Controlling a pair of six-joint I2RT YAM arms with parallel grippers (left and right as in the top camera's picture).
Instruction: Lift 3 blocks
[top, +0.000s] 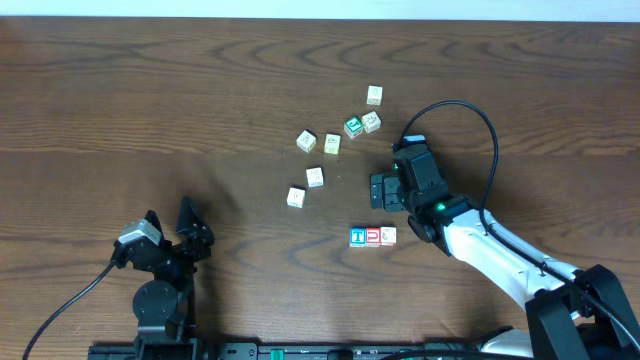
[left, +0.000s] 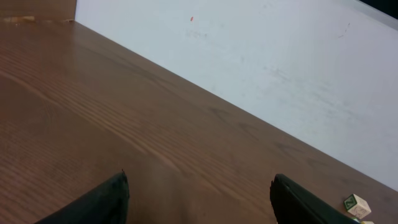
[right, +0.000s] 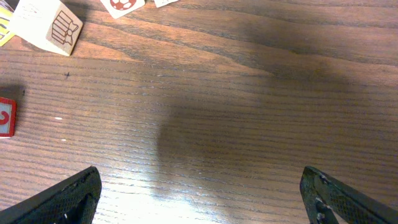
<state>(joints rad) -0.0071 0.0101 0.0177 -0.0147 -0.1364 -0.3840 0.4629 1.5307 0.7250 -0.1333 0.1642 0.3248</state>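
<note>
1. The three task blocks sit in a tight row on the wooden table, side by side and seemingly touching: the blue-faced block on the outside, the red-faced block in the middle, and the cream block with a reddish mark nearest the right arm.
2. None of them is off the surface, so the lift itself looks wholly undone; lining them up appears to be the only part finished.
3. The right gripper hovers just above the row on the table side towards the scattered cubes, its jaws spread wide and gripping nothing. Its wrist view shows bare wood between the fingers and the edge of the red-faced block at the left border, with some loose cubes at the top left.
4. The left gripper sits well apart near the front edge, only partly open and empty.
5. Left to do, as I judge it: close on the row from both ends and raise all three together.
6. The blocks are small wooden cubes with printed faces and crisp edges; the table is dark brown with a pronounced grain and a slight sheen.
7. Other cubes lie loose further back, among them a green-faced cube and several pale cream cubes.
</note>
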